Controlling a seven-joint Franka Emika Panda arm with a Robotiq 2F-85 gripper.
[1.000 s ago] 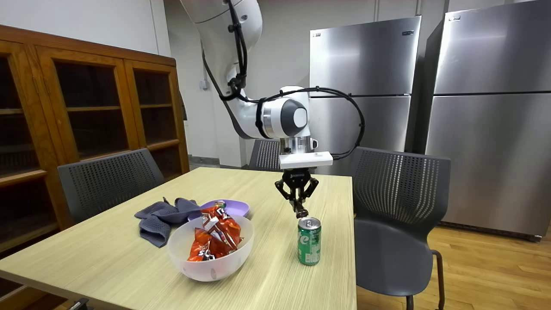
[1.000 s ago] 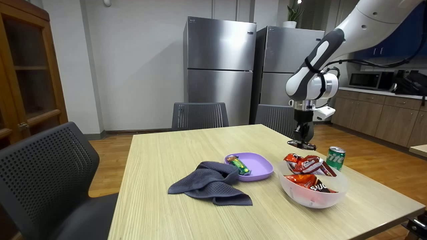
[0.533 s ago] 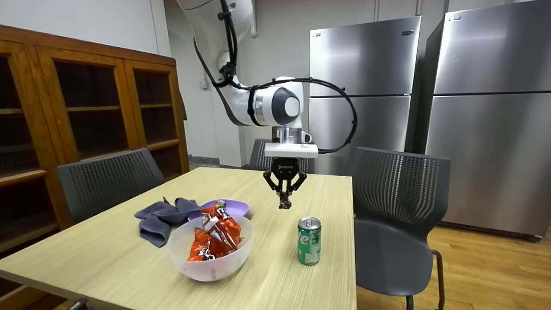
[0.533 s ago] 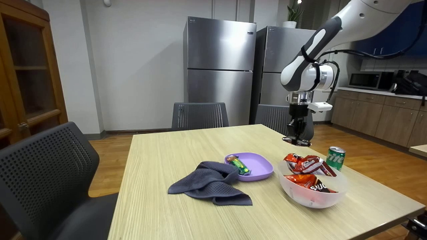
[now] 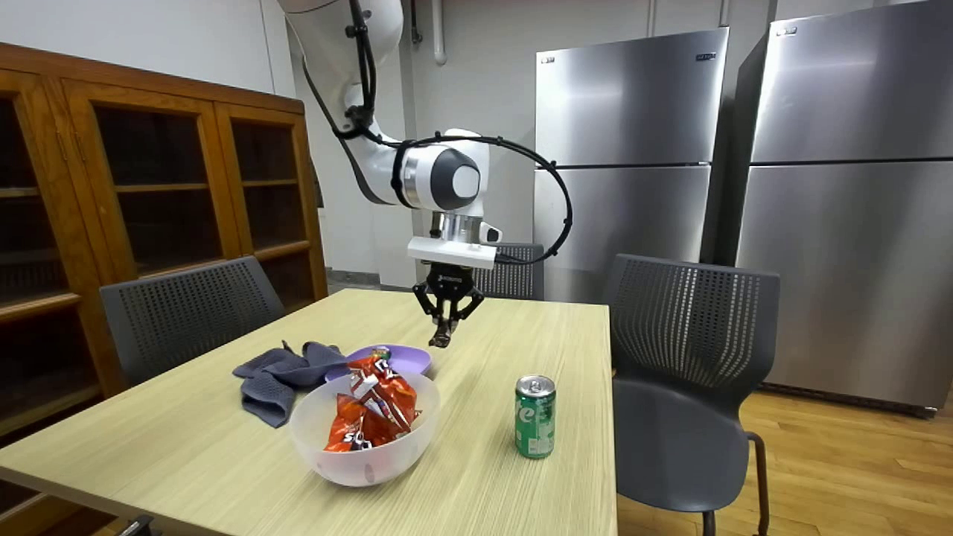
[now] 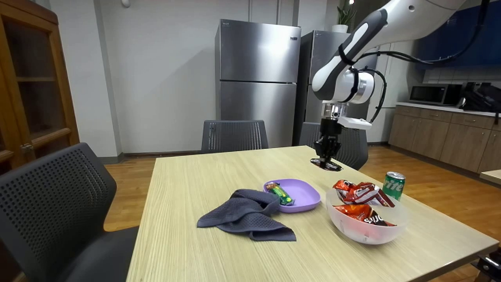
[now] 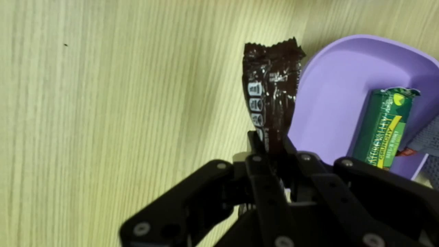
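My gripper (image 7: 271, 145) is shut on a dark brown wrapped bar (image 7: 271, 79), whose crimped end sticks out past the fingertips. In an exterior view the bar (image 5: 441, 336) hangs flat above the table, under the gripper (image 5: 447, 321). The purple plate (image 7: 325, 92) lies below and to the right of the bar in the wrist view, its edge partly behind it. On that plate rests a green granola bar (image 7: 386, 130). A green can (image 6: 394, 185) stands upright, apart from the gripper.
A translucent bowl (image 5: 365, 469) holds red snack bags (image 5: 376, 402) near the can. A dark grey towel (image 6: 250, 219) lies crumpled against the purple plate. Chairs (image 5: 692, 327) stand around the table (image 6: 188, 250).
My gripper, with the brown bar in its grip, has moved left in both exterior views, away from the can and closer to the purple plate. The objects on the table have not moved.
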